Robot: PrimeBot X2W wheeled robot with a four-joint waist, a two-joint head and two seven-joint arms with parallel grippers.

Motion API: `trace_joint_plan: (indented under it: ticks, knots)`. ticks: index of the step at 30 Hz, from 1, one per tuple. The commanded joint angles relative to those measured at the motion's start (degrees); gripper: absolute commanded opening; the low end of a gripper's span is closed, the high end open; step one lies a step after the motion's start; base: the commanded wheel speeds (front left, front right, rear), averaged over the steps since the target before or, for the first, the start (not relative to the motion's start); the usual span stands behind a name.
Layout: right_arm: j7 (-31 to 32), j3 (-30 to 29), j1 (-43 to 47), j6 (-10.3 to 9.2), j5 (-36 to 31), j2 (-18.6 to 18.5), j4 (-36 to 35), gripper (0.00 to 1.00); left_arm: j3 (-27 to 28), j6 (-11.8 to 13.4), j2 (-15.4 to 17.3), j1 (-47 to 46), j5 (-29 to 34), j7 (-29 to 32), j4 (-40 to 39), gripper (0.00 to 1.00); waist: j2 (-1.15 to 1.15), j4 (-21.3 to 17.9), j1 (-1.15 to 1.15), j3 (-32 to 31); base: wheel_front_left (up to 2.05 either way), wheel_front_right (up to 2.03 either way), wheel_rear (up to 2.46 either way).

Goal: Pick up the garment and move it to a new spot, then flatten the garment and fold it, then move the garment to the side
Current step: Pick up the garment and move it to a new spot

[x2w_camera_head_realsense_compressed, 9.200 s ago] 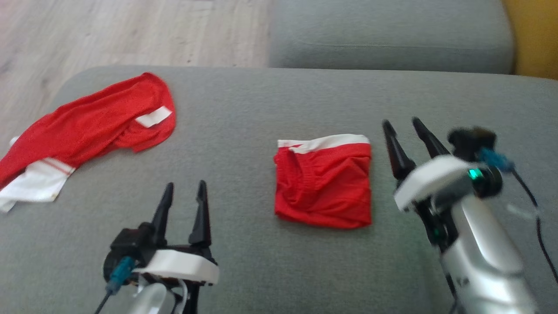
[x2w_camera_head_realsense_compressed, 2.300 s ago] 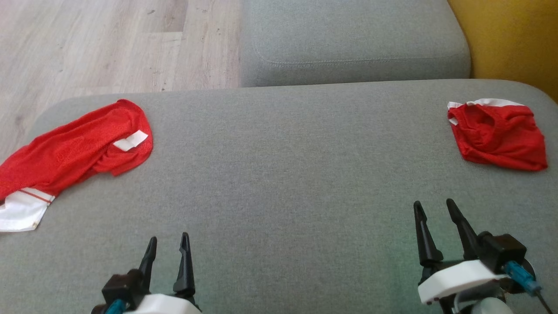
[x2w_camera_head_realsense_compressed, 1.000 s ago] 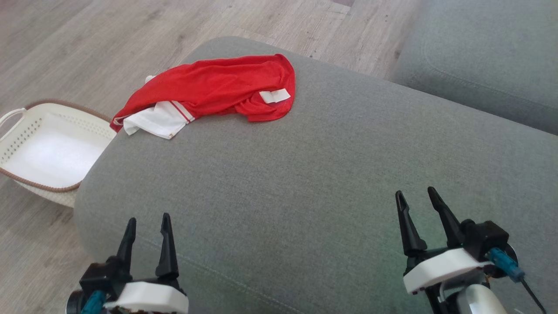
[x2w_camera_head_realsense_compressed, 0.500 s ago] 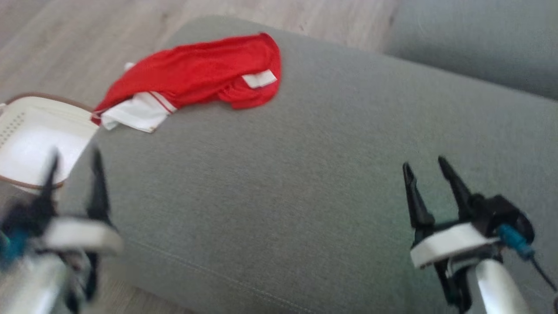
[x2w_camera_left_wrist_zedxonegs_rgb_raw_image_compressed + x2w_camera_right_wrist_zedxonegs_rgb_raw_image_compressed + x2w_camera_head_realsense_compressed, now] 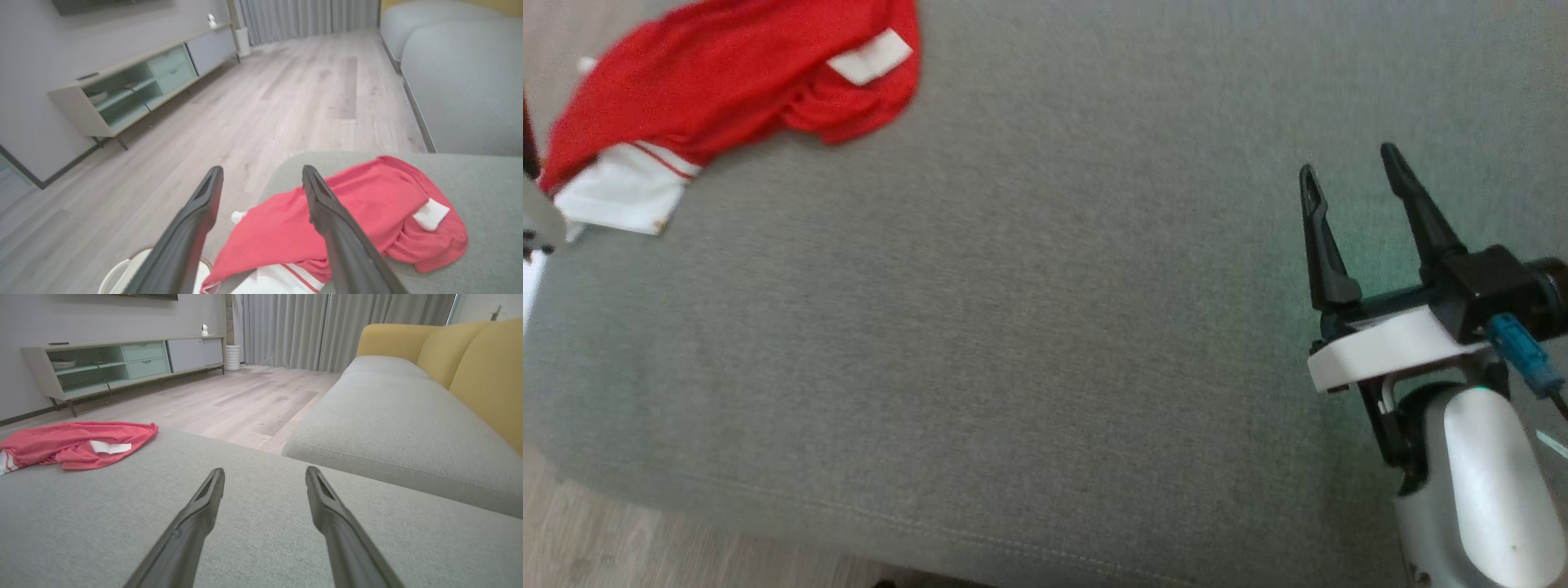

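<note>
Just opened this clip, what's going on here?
Nothing is held right now. A crumpled red and white garment lies unfolded near the corner of the grey sofa cushion. The left gripper is open and aimed at it, apparently not touching. The right gripper, also open, hovers over bare cushion well away.

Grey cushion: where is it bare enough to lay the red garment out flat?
The grey cushion is bare across its whole middle, from the red garment at its far left corner to the open right gripper, and down to the front seam. Crowded only at that corner, where the open left gripper hovers.
</note>
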Motion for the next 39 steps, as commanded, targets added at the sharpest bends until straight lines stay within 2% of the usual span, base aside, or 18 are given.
trace_joint_plan:
  ticks: [1,7,13,19,20,21,22,23,31,39]
  knots:
    - [0.51,1.65,-1.81,0.37,-0.71,-0.15,-2.73,1.00,1.46,-0.59,2.94,-3.88,-0.19,0.76,0.07,1.00,0.00,-2.98,-0.02,4.99,0.00,0.00,0.00]
    - [2.64,1.74,-2.48,0.37,-3.21,-0.15,-5.93,1.00,-3.13,-4.36,-0.47,-9.98,0.50,3.55,7.96,1.00,0.00,-4.26,-0.02,10.60,0.00,0.00,0.00]
    - [3.80,1.03,-2.35,0.37,-4.80,-0.15,-8.58,1.00,-4.93,-5.47,-3.44,-13.75,0.62,3.70,16.34,1.00,0.00,-5.16,-0.02,14.44,0.00,0.00,0.00]
    - [3.85,0.71,-2.54,0.37,-5.08,-0.15,-9.93,1.00,-5.83,-7.29,-4.27,-16.40,-0.16,5.42,24.39,1.00,0.00,-6.36,-0.02,16.55,0.00,0.00,0.00]
    - [3.76,0.64,-2.60,0.37,-4.99,-0.15,-9.97,1.00,-6.00,-7.63,-4.21,-16.69,-0.26,5.80,25.19,0.86,0.00,-6.50,-0.02,16.64,0.00,0.00,0.00]
    - [3.67,0.54,-2.67,0.37,-4.88,-0.15,-9.98,1.00,-6.12,-7.89,-4.12,-17.00,-0.31,5.92,25.85,0.47,0.00,-6.65,-0.02,16.71,0.00,0.00,0.00]
    - [3.55,0.45,-2.74,0.37,-4.77,-0.15,-9.94,1.00,-6.21,-8.10,-4.04,-17.27,-0.34,5.84,26.42,0.29,0.00,-6.78,-0.02,16.73,0.00,0.00,0.00]
    - [3.43,0.38,-2.81,0.37,-4.67,-0.15,-9.85,1.00,-6.30,-8.28,-3.98,-17.55,-0.36,5.72,26.95,0.00,0.00,-6.90,-0.02,16.70,0.00,0.00,0.00]
    - [1.60,-0.45,-3.04,0.37,-3.00,-0.15,-7.88,1.00,-7.40,-8.50,-2.45,-20.13,1.52,2.53,28.66,0.00,0.00,-7.70,-0.02,13.78,0.00,0.00,0.00]
    - [-2.20,-1.36,-2.37,0.37,1.04,-0.15,-2.46,1.00,-10.36,-8.61,1.10,-23.74,6.27,-1.47,26.56,0.00,0.00,-9.87,-0.02,4.38,0.00,0.00,0.00]
